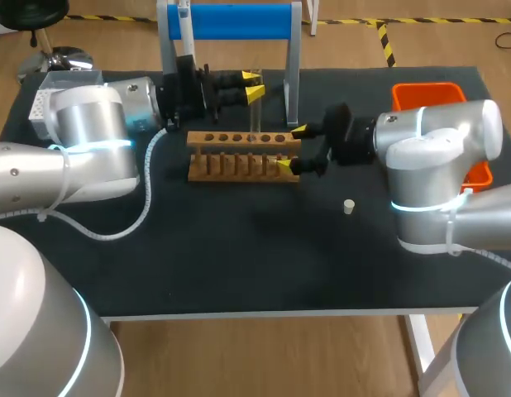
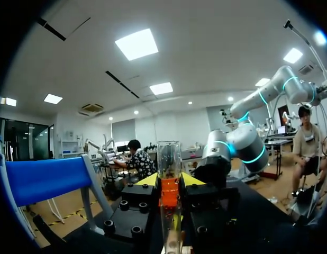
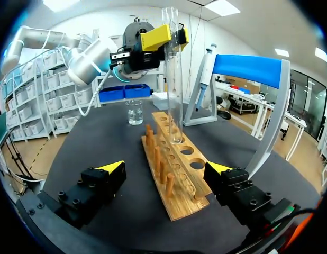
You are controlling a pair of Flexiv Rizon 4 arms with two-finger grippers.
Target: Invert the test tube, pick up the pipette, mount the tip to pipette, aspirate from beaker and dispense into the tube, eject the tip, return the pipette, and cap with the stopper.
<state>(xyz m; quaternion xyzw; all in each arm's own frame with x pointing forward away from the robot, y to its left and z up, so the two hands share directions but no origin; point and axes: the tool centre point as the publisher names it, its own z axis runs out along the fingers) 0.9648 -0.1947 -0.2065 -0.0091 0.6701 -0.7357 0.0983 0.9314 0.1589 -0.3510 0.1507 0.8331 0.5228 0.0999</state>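
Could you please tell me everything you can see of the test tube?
The test tube is a long, clear cylinder that looks like glass. It has no stopper and seems empty. It stands upright with its mouth up and its lower end in a hole of the wooden rack. The left gripper is shut on it near the top, one yellow-tipped finger on each side. Nothing else touches it.

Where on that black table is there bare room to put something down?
The broad front strip of black tabletop, between the wooden tube rack and the near edge, left of the small white stopper. Crowded around the rack: left claw and right claw.
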